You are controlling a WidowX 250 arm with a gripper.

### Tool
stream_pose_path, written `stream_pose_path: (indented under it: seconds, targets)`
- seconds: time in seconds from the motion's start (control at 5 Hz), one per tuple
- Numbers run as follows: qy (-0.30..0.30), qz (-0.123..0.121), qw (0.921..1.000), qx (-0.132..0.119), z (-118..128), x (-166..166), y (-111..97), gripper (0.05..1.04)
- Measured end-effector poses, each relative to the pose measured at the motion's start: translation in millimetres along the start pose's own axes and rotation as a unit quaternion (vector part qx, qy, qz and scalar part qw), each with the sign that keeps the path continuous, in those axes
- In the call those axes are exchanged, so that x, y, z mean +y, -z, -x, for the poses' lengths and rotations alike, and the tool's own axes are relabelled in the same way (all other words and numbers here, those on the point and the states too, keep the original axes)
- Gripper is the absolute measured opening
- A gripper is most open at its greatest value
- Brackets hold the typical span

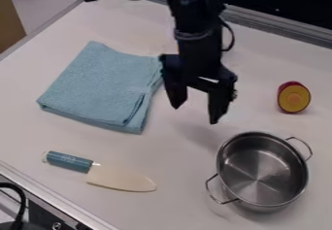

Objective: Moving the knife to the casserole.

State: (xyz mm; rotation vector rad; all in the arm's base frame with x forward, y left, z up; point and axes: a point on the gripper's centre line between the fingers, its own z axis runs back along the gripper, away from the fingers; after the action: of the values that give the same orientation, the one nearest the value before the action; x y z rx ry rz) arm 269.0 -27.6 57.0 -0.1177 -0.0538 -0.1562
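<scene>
Your gripper [195,115] is open above the table [39,137]; the knife [120,177] bears pale marks on its handle [69,161], possibly lettering.

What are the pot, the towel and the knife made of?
The pot looks like smooth, shiny metal, maybe steel: it is silver, with bright streaks of light inside. The towel seems to be soft, fuzzy cloth, since it lies in folds. The knife could be plastic or wood: its blade is pale cream, not silver, and its handle is blue.
</scene>
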Motion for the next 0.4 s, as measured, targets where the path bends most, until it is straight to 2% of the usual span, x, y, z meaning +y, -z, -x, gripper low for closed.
stream_pose_path:
  seconds: [0.2, 0.4]
  targets:
    - [0.121, -0.013, 0.9920, 0.036, 19.3, 14.8, 1.4, 1.001]
    - [0.220, -0.060, 0.9724, 0.047, 38.8, 30.7, -1.6, 1.000]
